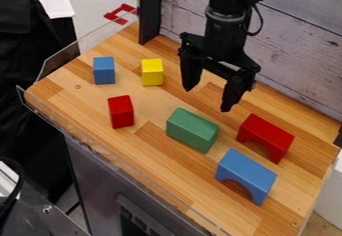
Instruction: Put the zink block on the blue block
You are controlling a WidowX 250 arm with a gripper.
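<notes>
Which block is the zink one: cannot tell. Blue block (104, 71) upright near the far-left end of the wooden table (80, 102); its top is bare. Yellow block (152, 72) just beside it, to the right in view; red block (121, 112) nearer the camera, standing upright. Green block (192, 130) lies mid-table. Blue arch (246, 174) and red arch (266, 136) sit to its right, near each other, apart. Gripper (208, 98) hangs over the table between yellow block and red arch, released, fingers spread, grasping nothing.
</notes>
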